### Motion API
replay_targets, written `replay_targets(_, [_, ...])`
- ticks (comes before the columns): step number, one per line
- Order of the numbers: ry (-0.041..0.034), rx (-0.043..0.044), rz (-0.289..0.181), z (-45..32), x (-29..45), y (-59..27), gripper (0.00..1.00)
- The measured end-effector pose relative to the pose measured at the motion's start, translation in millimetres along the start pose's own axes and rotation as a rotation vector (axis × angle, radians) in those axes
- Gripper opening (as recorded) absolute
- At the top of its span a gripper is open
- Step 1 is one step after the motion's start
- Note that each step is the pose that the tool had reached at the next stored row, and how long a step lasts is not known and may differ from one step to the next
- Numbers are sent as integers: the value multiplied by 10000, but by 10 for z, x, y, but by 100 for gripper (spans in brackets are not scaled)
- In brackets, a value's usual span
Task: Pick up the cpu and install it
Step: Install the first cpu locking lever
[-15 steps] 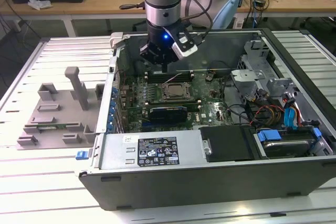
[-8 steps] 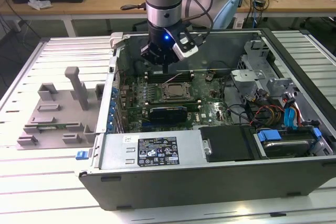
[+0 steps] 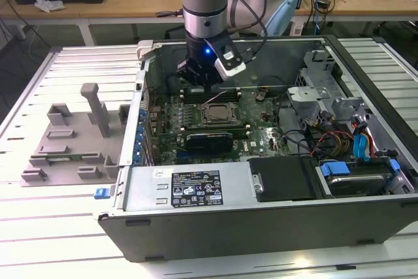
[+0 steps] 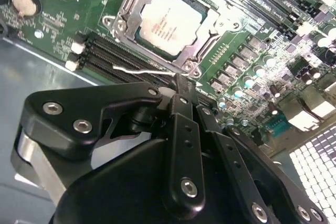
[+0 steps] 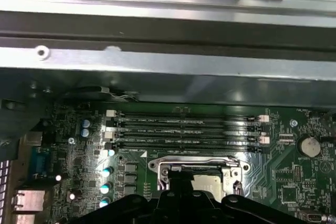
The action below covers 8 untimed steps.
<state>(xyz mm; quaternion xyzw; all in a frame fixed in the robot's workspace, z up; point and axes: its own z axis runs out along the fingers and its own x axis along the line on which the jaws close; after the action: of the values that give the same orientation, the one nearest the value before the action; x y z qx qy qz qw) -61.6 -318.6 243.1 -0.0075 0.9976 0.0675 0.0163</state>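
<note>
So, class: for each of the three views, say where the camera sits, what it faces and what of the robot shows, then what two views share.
Exterior view: off the arm, looking down into the open computer case; the arm and gripper hang over the motherboard.
Second wrist view: on the arm, looking past the gripper at the cpu lying in its socket.
First wrist view: on the arm, facing the memory slots and case wall, gripper in the foreground.
Shared: both wrist views show the cpu and the gripper.
</note>
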Motion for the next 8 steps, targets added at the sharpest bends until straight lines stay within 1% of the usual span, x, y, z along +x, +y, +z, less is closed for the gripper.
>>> replay_targets(5, [-36, 56, 271, 33, -55, 5, 11])
replay_targets(7, [-44, 63, 338, 52, -87, 16, 11])
replay_targets(8, [-45, 66, 343, 56, -91, 21, 11])
